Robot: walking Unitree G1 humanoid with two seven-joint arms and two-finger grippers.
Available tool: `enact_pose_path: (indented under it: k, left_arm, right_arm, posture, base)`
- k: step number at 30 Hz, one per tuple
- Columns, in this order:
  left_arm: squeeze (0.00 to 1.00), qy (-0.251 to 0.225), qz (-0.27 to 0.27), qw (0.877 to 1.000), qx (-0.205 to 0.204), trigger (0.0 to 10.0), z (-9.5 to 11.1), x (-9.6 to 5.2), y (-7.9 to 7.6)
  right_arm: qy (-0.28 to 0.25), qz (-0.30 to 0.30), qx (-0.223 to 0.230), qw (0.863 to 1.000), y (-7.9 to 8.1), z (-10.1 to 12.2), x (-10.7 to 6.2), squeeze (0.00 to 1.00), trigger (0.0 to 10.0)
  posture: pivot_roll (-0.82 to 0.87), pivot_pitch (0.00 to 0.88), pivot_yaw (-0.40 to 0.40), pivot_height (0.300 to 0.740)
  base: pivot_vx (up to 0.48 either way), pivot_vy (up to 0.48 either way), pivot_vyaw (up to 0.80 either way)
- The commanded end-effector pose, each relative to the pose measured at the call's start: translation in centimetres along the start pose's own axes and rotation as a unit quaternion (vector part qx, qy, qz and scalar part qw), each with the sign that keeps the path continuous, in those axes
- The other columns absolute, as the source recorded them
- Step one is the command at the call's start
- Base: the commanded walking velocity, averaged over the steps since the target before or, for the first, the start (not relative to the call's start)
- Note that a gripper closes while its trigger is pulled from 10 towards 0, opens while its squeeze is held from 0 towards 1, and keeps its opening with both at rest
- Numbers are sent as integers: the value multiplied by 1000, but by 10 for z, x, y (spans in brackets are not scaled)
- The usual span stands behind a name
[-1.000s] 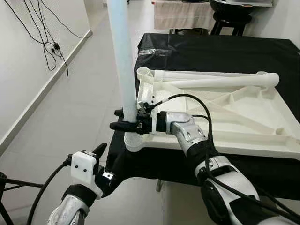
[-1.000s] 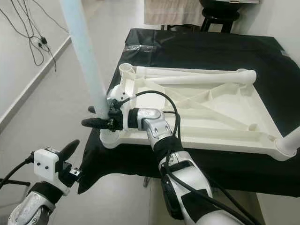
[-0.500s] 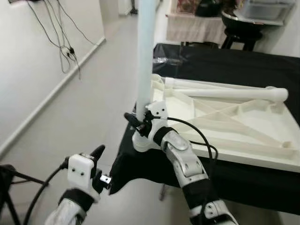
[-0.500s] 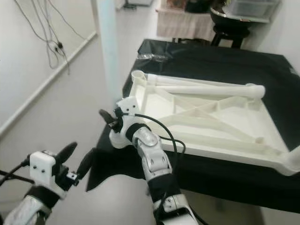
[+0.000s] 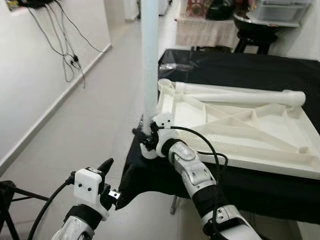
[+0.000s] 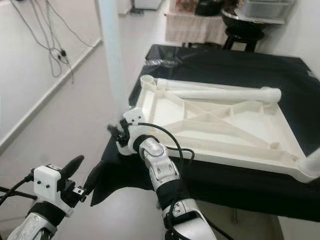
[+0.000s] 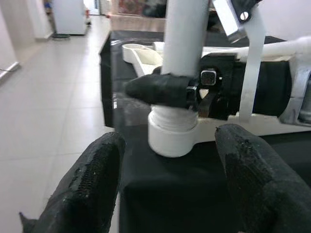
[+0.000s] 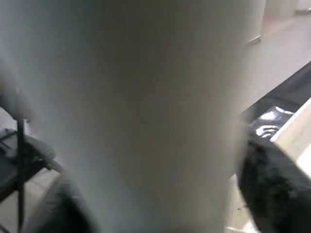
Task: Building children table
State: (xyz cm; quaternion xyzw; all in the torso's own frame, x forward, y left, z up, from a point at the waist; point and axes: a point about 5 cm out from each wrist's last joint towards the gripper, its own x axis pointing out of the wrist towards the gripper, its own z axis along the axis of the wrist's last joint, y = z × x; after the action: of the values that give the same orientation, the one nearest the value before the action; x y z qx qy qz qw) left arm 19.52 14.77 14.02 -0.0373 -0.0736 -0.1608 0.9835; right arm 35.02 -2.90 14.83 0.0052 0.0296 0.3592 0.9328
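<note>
The white table top (image 5: pixel 235 125) lies upside down on a black-draped table. A pale leg tube (image 5: pixel 150 65) stands upright in its near-left corner socket (image 7: pixel 172 136). My right gripper (image 5: pixel 142 132) is shut on the leg just above the socket; one black finger (image 7: pixel 160 90) wraps the tube. The leg (image 8: pixel 160 111) is right against the right wrist camera. My left gripper (image 5: pixel 114 179) hangs open, low in front of that corner, apart from it. A second leg (image 5: pixel 240 96) lies along the top's far side. Another tube (image 6: pixel 312 165) is at the near-right corner.
A white wall with dangling cables (image 5: pixel 70 55) runs along the left, with tiled floor (image 5: pixel 90 125) between it and the table. A black stand's leg (image 5: pixel 7 192) is at the lower left. A black stool (image 5: pixel 250 30) and a cloth-covered table (image 5: pixel 195 27) stand behind.
The camera has pulled back and turned. My right forearm is more stretched out, the gripper still clasping the leg at its base. The left gripper stays open and low.
</note>
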Motion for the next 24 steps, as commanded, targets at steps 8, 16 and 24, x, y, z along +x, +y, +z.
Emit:
enact_pose_path:
  k: [8, 16, 24]
  left_arm:
    - [0, 12, 2, 1000, -1, 10000, -6, 0, 4]
    - [0, 14, 1, 1000, -1, 10000, -8, 0, 4]
    - [0, 14, 1, 1000, -2, 10000, -8, -1, 2]
  right_arm:
    - [-15, 302, -51, 952, 11, 37, 9, 0, 10000]
    - [21, 361, -19, 932, 4, 34, 6, 0, 0]
    - [10, 343, -12, 939, -11, 30, -1, 0, 0]
  posture:
    - [69, 101, -22, 740]
    - [71, 99, -21, 740]
    - [58, 108, -11, 740]
  base:
    - [0, 0, 0]
    - [0, 0, 0]
    - [0, 0, 0]
